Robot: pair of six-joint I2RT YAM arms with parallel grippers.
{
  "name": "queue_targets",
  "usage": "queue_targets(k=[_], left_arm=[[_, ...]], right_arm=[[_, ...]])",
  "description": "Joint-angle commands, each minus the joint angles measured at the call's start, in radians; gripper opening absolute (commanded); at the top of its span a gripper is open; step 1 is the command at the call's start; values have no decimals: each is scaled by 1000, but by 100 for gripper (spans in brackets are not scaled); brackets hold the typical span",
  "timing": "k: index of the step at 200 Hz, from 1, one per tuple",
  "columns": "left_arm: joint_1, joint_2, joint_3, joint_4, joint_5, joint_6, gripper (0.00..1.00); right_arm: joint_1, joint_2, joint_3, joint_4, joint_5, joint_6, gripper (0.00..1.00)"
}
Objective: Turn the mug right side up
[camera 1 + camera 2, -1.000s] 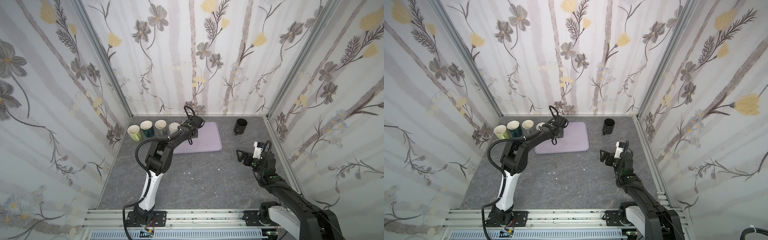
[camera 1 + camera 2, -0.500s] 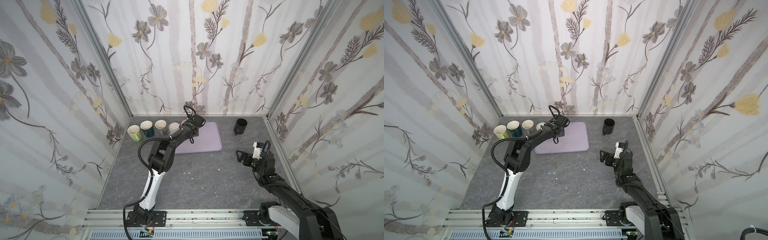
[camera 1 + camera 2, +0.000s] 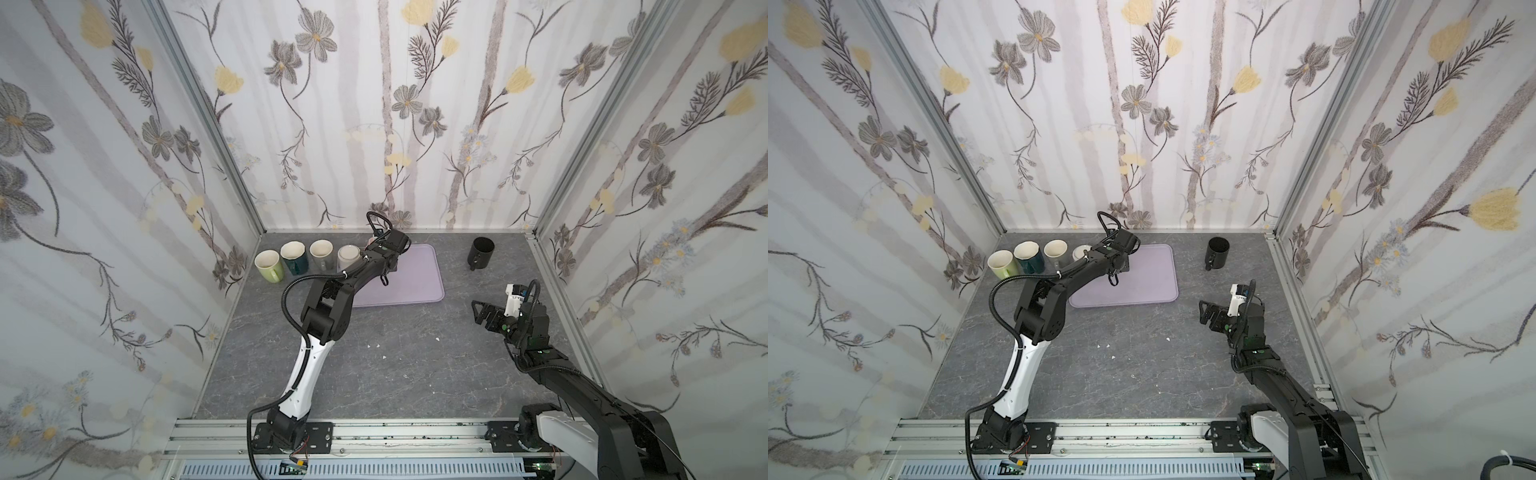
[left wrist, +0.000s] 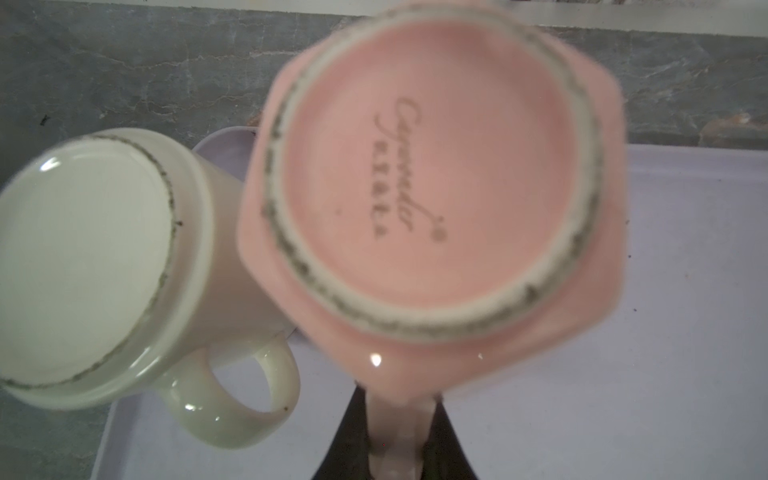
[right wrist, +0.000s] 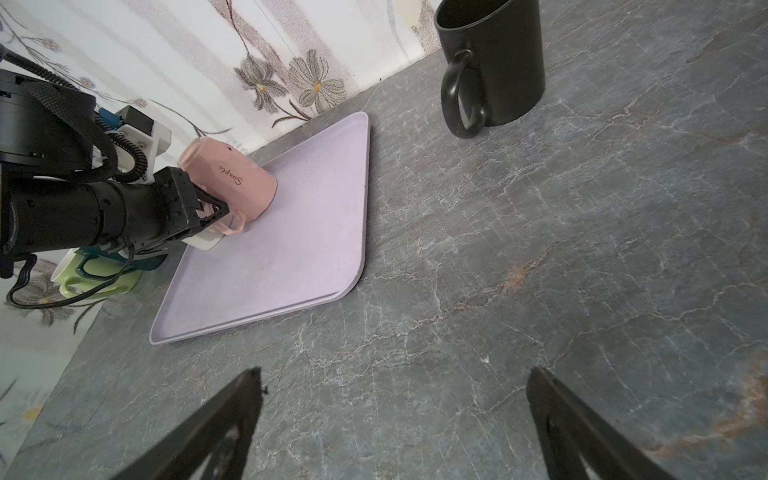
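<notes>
Pink mug [image 5: 230, 178] one of six; tray [image 5: 291, 257] one.

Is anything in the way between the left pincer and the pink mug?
Nothing visible: the left pincer is shut on the pink mug by its handle. A cream mug stands close beside it.

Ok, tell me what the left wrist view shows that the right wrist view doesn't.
Left wrist only: the pink mug's base with its script stamp, and the cream mug's base. Right wrist only: the black mug, upright, the green mug, "Simple" on the pink mug's side, and the open right claw. Both: the pink mug, base up and tilted, its handle pinched in the left claw, over the tray.
</notes>
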Motion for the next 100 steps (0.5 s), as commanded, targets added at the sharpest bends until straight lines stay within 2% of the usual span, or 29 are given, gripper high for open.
queue_targets(k=[1,100], left_arm=[[-3,-3,-8,-22,-1,-7,9],[-66,-102,-155,-5,38,3,9]], right_arm=[[0,3,8,21,-5,2,100],[0,13,16,9,0,3,100]])
